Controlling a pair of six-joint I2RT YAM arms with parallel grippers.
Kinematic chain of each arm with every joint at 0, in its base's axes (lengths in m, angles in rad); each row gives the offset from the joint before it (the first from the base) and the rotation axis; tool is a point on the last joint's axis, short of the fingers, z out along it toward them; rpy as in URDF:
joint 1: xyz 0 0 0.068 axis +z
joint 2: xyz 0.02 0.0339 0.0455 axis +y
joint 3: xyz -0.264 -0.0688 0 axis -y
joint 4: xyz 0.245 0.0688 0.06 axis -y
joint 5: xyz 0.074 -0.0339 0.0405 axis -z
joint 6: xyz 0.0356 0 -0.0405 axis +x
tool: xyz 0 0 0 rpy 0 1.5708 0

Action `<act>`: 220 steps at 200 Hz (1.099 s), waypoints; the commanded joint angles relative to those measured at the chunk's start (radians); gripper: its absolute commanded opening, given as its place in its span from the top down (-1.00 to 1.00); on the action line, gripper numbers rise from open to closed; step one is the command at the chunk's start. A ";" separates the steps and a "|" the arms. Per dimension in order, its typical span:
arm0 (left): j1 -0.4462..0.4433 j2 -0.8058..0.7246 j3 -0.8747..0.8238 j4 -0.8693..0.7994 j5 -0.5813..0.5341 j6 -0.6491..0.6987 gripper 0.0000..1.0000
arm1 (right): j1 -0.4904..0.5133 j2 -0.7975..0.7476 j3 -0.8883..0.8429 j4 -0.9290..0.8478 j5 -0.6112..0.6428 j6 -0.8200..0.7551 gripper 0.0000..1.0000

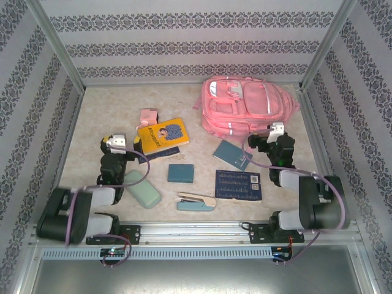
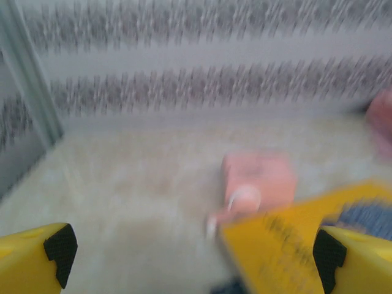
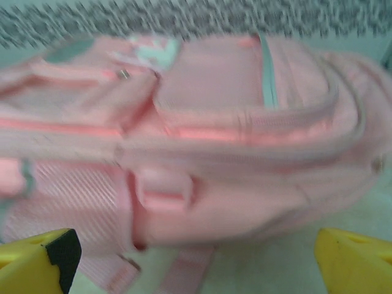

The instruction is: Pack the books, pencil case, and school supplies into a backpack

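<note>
The pink backpack (image 1: 245, 107) lies at the back right, zipped, and its side (image 3: 233, 153) fills the right wrist view. My right gripper (image 1: 271, 138) (image 3: 196, 251) stands open just short of it, empty. My left gripper (image 1: 122, 137) (image 2: 195, 254) is open and empty beside the yellow book (image 1: 162, 133) (image 2: 288, 251), facing the small pink boxy object (image 1: 147, 117) (image 2: 257, 180). A navy book (image 1: 160, 152) pokes out under the yellow one. On the table lie a teal-blue book (image 1: 231, 154), a navy book with white print (image 1: 239, 185), the mint pencil case (image 1: 142, 188), the stapler (image 1: 196, 202) and a dark-teal block (image 1: 180, 173).
Patterned walls and metal posts (image 1: 58, 46) close in the table on three sides. A rail (image 1: 196, 231) with both arm bases runs along the near edge. Both wrist views are motion-blurred.
</note>
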 commanded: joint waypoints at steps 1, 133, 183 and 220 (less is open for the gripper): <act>-0.062 -0.191 0.257 -0.474 -0.038 -0.003 -1.00 | 0.063 -0.129 0.027 0.016 0.090 0.065 -0.96; -0.245 0.005 0.891 -1.249 0.294 -0.550 -1.00 | 0.172 -0.090 0.663 -0.723 -0.310 0.584 -0.96; -0.195 0.104 0.897 -1.280 0.436 -0.611 -1.00 | 0.197 0.115 1.001 -1.305 0.317 0.381 -0.95; -0.187 0.171 0.912 -1.329 0.470 -0.608 -1.00 | -0.026 0.101 0.888 -1.131 0.055 0.527 -0.95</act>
